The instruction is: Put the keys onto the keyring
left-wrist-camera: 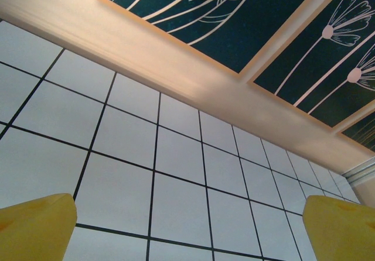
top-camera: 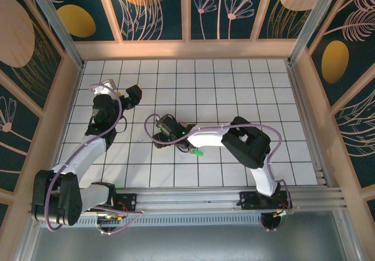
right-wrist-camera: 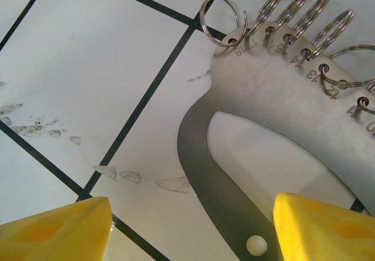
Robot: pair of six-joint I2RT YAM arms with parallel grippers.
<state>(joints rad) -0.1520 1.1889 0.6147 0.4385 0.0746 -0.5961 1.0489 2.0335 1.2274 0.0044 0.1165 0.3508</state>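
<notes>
The keyring is a flat grey metal loop lying on the white tiles, with several small split rings through numbered holes along its top edge. My right gripper hangs open just above it. One yellow fingertip is over the loop's band, the other over bare tile. From above, the keyring is mostly hidden under my right gripper. The green-headed key lies on the tile beside the right forearm. My left gripper is open and holds nothing, raised at the left.
A wooden wall with dark floral panels closes the back of the tiled table; side walls stand left and right. A metal rail runs along the near edge. Faint smudges mark the tile beside the keyring.
</notes>
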